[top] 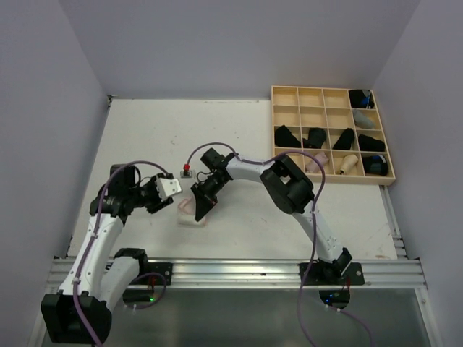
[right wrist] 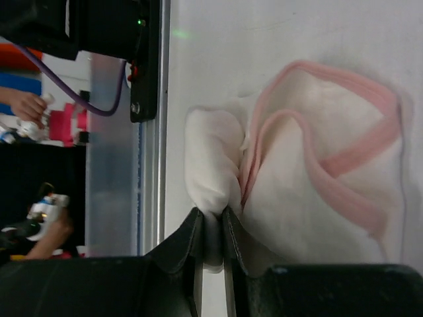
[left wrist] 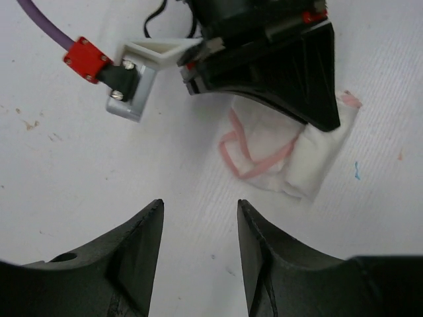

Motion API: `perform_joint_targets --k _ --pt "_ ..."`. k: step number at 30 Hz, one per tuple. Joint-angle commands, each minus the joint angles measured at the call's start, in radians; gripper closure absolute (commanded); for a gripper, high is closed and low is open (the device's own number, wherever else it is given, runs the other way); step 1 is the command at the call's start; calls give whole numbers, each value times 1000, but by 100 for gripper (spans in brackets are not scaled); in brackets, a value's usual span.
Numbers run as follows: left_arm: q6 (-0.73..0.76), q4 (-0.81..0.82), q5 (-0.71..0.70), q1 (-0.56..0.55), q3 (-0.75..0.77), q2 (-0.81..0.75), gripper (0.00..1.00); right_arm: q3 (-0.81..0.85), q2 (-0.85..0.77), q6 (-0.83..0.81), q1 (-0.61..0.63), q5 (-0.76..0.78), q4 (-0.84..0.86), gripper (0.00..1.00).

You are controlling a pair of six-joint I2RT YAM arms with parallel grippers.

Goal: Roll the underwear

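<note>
A whitish underwear with pink edging [top: 189, 212] lies on the white table in front of the arms; it also shows in the left wrist view [left wrist: 277, 148] and the right wrist view [right wrist: 310, 172]. One edge is rolled into a thick fold [right wrist: 210, 162]. My right gripper [right wrist: 213, 221] is shut on that rolled fold, low over the table [top: 201, 204]. My left gripper [left wrist: 200, 218] is open and empty, just left of the underwear [top: 168, 189]. Several black rolled underwear [top: 315, 136] sit in the wooden grid tray.
The pale wooden grid tray [top: 331, 135] stands at the back right, some cells holding rolls, one pale roll [top: 349, 164]. A purple cable with a red connector [left wrist: 86, 58] runs along my right arm to its wrist camera. The metal rail [top: 239, 271] runs along the near edge.
</note>
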Motion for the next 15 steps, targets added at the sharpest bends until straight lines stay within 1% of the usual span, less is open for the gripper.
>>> perform_joint_targets --k 1,3,4,6,7,9,10,12,13,15 --pt "152 -62 -46 -47 -67 -56 48 31 106 150 -21 0 9 100" --pt "163 -58 -77 -87 -113 -86 48 28 123 222 -32 -6 40 100" --pt "159 -49 -82 -130 -134 -94 47 19 125 242 -34 -3 71 100" --pt "145 -24 -85 -180 -147 -94 47 15 140 280 -37 -9 86 100" --pt "120 -15 -85 -235 -153 -87 47 15 145 288 -38 -14 91 100" --pt "110 9 -93 -286 -158 -44 47 17 155 305 -40 -22 93 100" --pt "87 26 -103 -330 -162 -27 47 17 168 311 -40 -23 97 100" --pt "71 72 -146 -375 -168 24 47 20 177 334 -41 -23 103 100" --pt "50 91 -161 -418 -171 36 47 22 185 339 -41 -23 103 100" --pt "44 126 -201 -470 -175 74 47 25 191 352 -43 -20 106 100"
